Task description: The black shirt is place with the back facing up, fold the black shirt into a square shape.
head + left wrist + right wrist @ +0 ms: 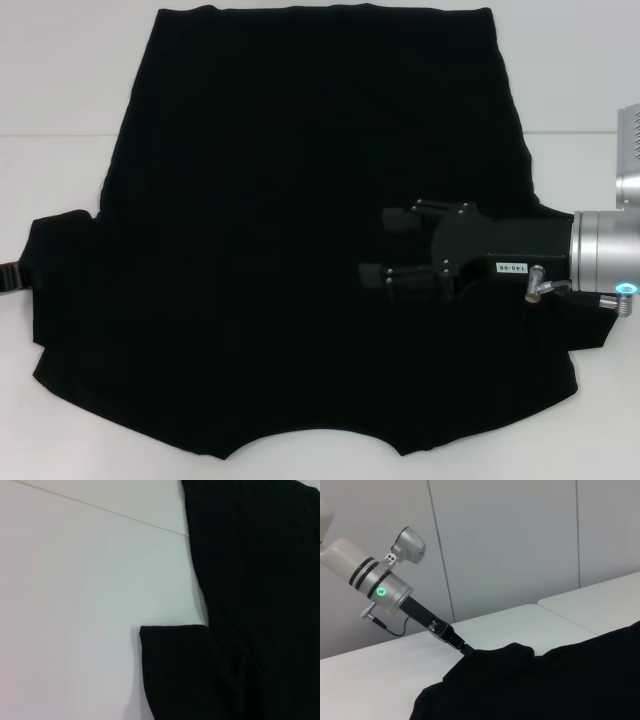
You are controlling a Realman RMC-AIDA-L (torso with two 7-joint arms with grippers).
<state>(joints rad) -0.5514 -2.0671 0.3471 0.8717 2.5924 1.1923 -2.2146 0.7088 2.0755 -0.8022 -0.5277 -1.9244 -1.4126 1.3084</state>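
Observation:
The black shirt lies spread flat on the white table, plain side up, with no lettering showing. My right gripper is open and empty well above the shirt's right middle, its fingers pointing left. Part of the right sleeve shows under that arm. My left gripper is at the outer edge of the left sleeve. The right wrist view shows the left gripper meeting the sleeve's edge. The left wrist view shows the left sleeve lying on the table.
A seam line runs across the white table behind the shirt. Grey wall panels stand beyond the table. Bare table shows to the left, right and far side of the shirt.

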